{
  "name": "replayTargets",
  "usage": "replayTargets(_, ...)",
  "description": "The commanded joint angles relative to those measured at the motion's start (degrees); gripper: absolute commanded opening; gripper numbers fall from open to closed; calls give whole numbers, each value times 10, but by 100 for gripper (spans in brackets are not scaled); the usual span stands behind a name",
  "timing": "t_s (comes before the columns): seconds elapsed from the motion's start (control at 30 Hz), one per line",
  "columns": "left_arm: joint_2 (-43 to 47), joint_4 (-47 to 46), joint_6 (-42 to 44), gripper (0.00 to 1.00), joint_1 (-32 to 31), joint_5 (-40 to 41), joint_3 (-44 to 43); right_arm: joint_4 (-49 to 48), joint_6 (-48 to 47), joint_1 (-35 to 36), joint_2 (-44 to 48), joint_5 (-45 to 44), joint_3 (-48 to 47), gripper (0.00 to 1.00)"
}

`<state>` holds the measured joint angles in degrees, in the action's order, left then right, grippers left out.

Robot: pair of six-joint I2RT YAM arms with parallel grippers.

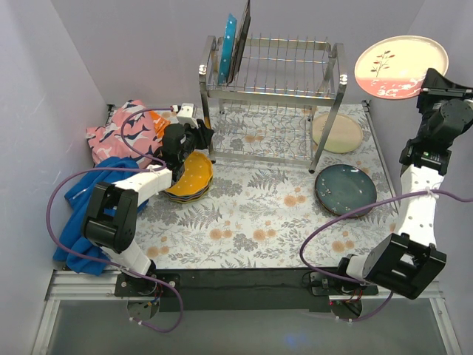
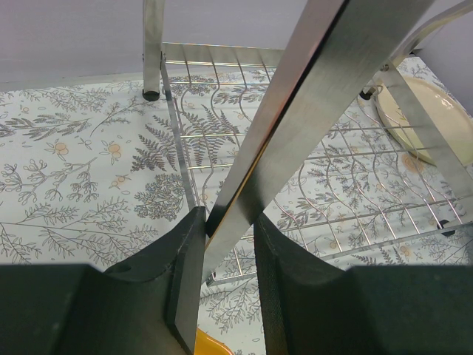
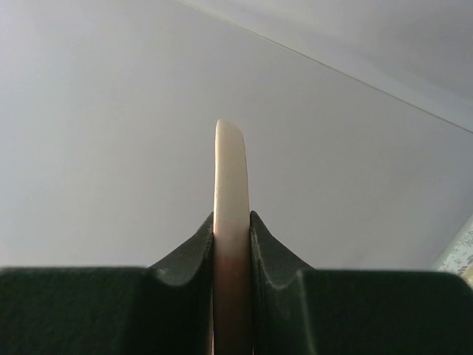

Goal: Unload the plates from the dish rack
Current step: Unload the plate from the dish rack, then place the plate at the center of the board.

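The dish rack (image 1: 273, 74) is standing at the far middle of the floral table (image 1: 251, 222). Two plates are sitting upright in its left top slots: a teal dotted plate (image 1: 225, 48) and, just beside it, a dark square plate (image 1: 242, 33). A cream plate (image 1: 338, 132) is lying flat by the rack's right end, and a dark blue-grey plate (image 1: 345, 189) is lying nearer on the right. A stack of orange plates (image 1: 191, 177) is sitting near the rack's left end. A pink patterned cloth (image 1: 118, 133) and a blue cloth (image 1: 85, 203) are bunching at the table's left edge. The rack's left front leg (image 2: 310, 111) is running through the gap of the left pincer (image 2: 229, 222) and blocking much of that wrist view. The fingers are straddling the leg, but I cannot tell whether they are pressing on it. The left arm is reaching low and forward over the orange stack. The right arm is stretching high by the right wall, with the right pincer (image 3: 231, 222) clenching the rim of a pink plate (image 1: 399, 63) and holding it in the air, up and to the right of the rack.
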<state>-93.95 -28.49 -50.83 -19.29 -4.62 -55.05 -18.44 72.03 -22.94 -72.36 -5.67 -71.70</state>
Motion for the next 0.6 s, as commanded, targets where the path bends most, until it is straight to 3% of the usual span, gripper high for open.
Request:
replayTargets(0.0,-5,35,-1,0,15,47,-8,-120,36,-5,44,4,23,1)
replayTargets(0.57,-1,35,-5,0,16,29,-7,-177,-32,6,129,19,197,1)
